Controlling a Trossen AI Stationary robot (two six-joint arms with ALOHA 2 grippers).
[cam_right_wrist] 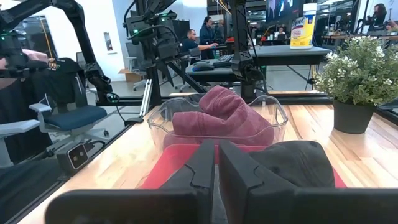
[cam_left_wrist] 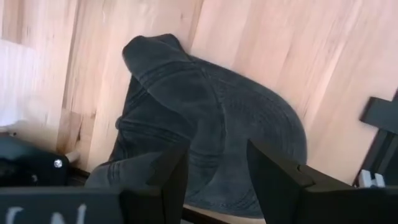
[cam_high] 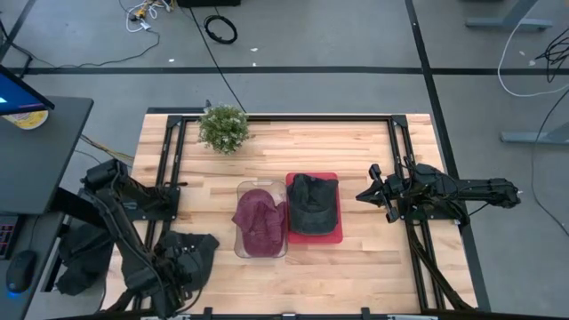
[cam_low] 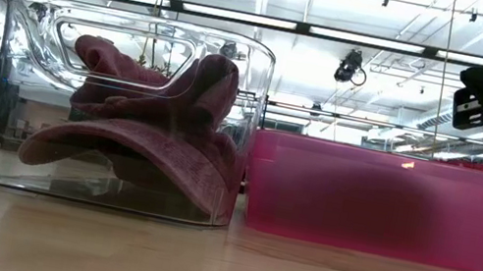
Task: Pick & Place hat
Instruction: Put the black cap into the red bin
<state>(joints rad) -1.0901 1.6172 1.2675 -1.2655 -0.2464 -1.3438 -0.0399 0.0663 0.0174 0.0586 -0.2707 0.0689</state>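
Maroon hat (cam_high: pixel 259 220) fills the clear bin (cam_high: pixel 240 188); a dark hat (cam_high: pixel 313 204) lies in the red bin (cam_high: pixel 338 236) beside it. Right gripper (cam_high: pixel 364 195) hovers nearby, fingers closed. Left gripper (cam_left_wrist: pixel 214 180) straddles a third dark hat (cam_left_wrist: pixel 211 124) at the desk (cam_high: pixel 302 142) corner, fingers open. Only the right wrist view shows people.

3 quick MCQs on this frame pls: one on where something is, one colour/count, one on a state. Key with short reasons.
1. Where is the maroon hat?
A. clear bin
B. red bin
C. bare table

2. How many hats show?
A. one
B. two
C. three

3. Right end effector's fingers are:
A. wide open
B. shut, holding nothing
C. shut on a hat

Key:
1 A: maroon hat lies in the clear bin.
2 C: also a dark hat in the red bin and a dark hat by the left end effector.
3 B: right end effector fingers meet, empty.
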